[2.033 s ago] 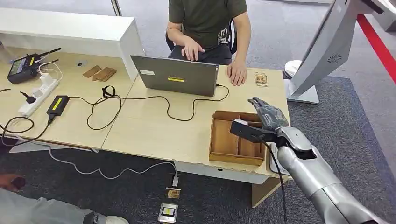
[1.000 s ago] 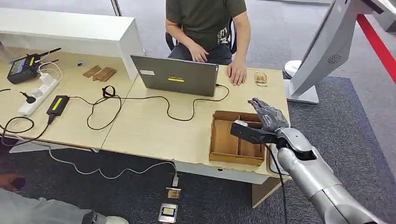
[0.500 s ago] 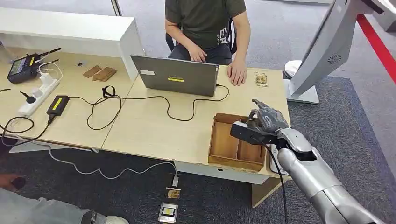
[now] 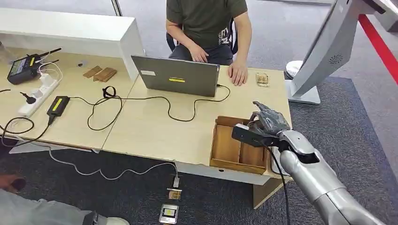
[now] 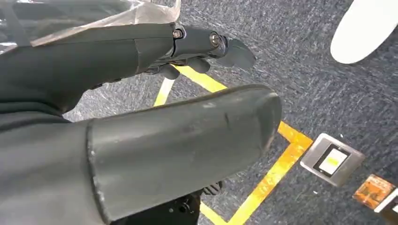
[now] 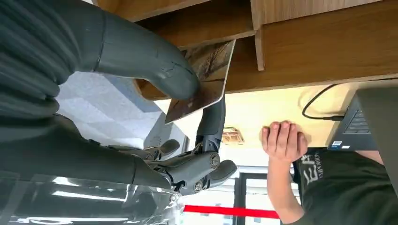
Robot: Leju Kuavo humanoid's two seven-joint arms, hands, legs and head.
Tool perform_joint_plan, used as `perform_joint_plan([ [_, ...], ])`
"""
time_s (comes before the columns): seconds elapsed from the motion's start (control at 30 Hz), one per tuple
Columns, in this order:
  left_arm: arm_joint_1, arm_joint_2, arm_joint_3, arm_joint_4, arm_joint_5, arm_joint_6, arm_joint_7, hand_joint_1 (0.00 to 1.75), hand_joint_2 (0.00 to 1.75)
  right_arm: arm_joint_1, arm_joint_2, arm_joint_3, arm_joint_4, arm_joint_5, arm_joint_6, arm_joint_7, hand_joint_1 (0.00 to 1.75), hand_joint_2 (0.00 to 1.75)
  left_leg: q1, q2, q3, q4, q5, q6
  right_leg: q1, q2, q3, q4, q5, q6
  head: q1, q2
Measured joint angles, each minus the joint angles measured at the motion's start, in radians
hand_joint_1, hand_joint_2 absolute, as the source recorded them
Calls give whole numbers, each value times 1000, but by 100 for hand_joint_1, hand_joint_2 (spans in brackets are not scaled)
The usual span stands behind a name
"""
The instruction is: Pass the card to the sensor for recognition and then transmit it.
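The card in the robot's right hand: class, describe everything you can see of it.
The card is a thin, flat rectangle with rounded corners and a brownish printed face whose picture is too unclear to make out. The right hand pinches it between the thick grey thumb and a darker finger behind it. It sits tilted at the wooden tray, at the tray's right end on the light desk.

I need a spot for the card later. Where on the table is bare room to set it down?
Bare desk lies between the black cable and the near edge, left of the wooden tray. A smaller patch lies between the tray and the person's hand. The far left is crowded: power strip, adapter, cords.
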State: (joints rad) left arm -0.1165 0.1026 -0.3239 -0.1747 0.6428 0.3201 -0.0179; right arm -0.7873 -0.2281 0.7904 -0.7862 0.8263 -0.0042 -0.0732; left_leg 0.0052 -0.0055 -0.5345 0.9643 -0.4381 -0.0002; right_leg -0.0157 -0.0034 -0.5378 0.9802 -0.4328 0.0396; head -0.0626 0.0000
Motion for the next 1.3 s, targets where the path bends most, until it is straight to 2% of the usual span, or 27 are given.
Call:
perform_joint_plan([
  [0.17,0,0,-5,0,13,-13,-27,0,0,3,-6,0,0,-17,-12,-9,175,175,0,0,0,0,0,0,0,0,0,0,0,0,0,0],
  [0.27,1,0,-6,0,16,-26,-44,0,0,9,-11,-2,-2,-18,-50,-23,175,175,0,0,0,0,0,0,0,0,0,0,0,0,0,0],
  [0.33,1,0,-7,0,17,-32,-54,0,0,19,-19,-9,-19,-26,-134,-62,175,175,0,0,0,0,0,0,0,0,0,0,0,0,0,0],
  [0.37,1,0,-7,0,18,-36,-59,0,0,23,-25,-21,-34,-40,-198,-93,175,175,0,0,0,0,0,0,0,0,0,0,0,0,0,0],
  [0.47,2,0,-9,0,18,-53,-74,0,0,29,-38,-53,-69,-62,-308,-158,175,175,0,0,0,0,0,0,0,0,0,0,0,0,0,0],
  [0.53,4,0,-11,0,18,-67,-89,0,0,31,-52,-76,-95,-69,-349,-190,175,175,0,0,0,0,0,0,0,0,0,0,0,0,0,0],
  [0.9,5,0,-28,0,18,-90,-102,0,0,48,-82,-100,-166,-121,-372,-242,175,175,0,0,0,0,0,0,0,0,0,0,0,0,0,0],
  [1.3,5,7,-33,0,18,-93,-102,0,0,49,-101,-100,-189,-143,-375,-235,175,175,0,0,0,0,0,0,0,0,0,0,0,0,0,0],
])
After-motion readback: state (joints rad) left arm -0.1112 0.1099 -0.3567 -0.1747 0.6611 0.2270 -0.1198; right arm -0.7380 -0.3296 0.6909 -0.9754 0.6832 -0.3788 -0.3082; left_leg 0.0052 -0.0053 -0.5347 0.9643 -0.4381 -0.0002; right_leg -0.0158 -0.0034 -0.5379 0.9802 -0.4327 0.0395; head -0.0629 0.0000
